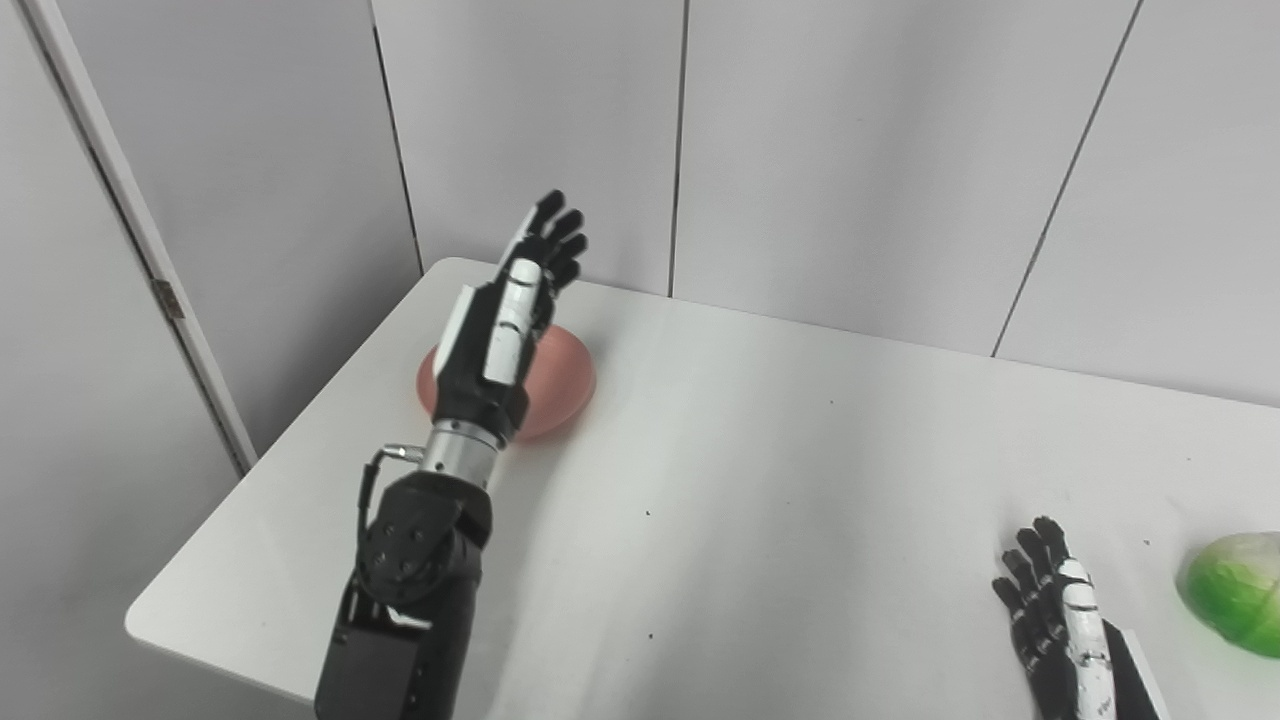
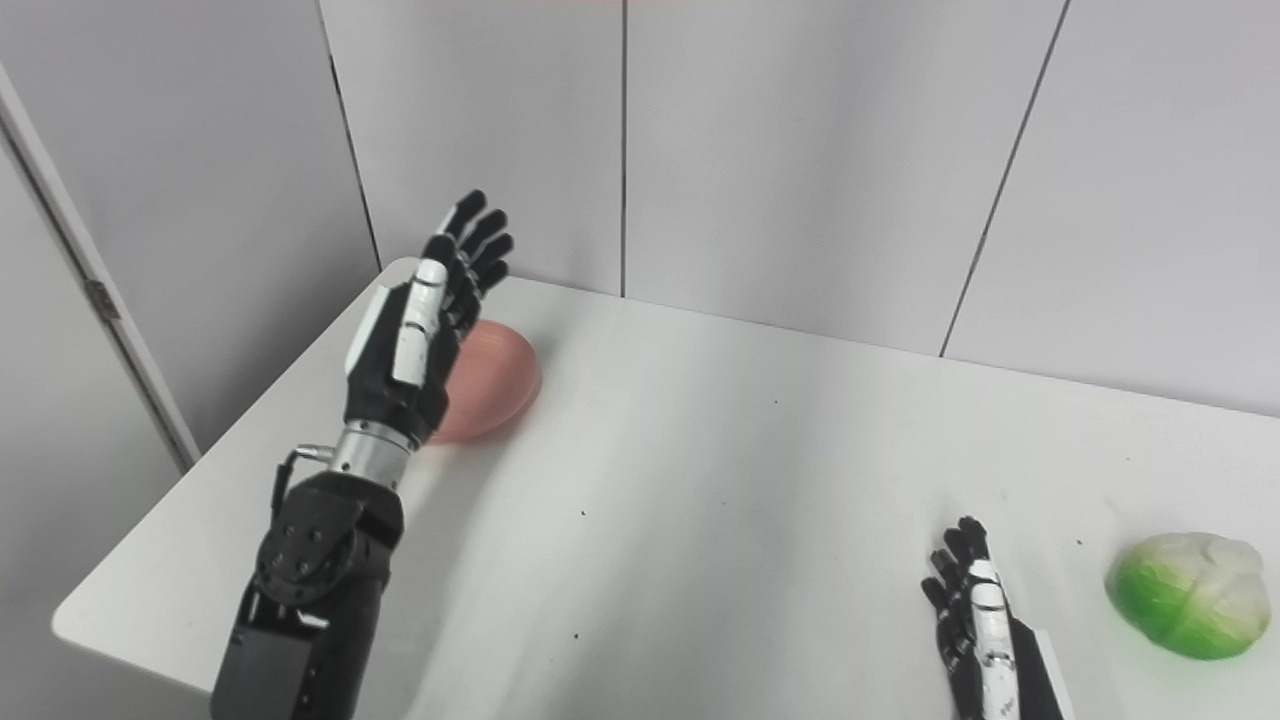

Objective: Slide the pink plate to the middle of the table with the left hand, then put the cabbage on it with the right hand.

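Note:
The pink plate (image 1: 562, 378) lies on the white table (image 1: 760, 470) near its far left corner, partly hidden behind my left hand. My left hand (image 1: 505, 325) is raised above the plate, open, fingers stretched out and pointing toward the back wall. It holds nothing. The green and white cabbage (image 2: 1190, 595) lies at the table's right side near the front. My right hand (image 2: 975, 625) is open and rests low at the front right, a little left of the cabbage, not touching it.
The table's left edge and front left corner (image 1: 150, 620) are close to my left arm. Grey wall panels stand right behind the table's far edge (image 1: 800, 325).

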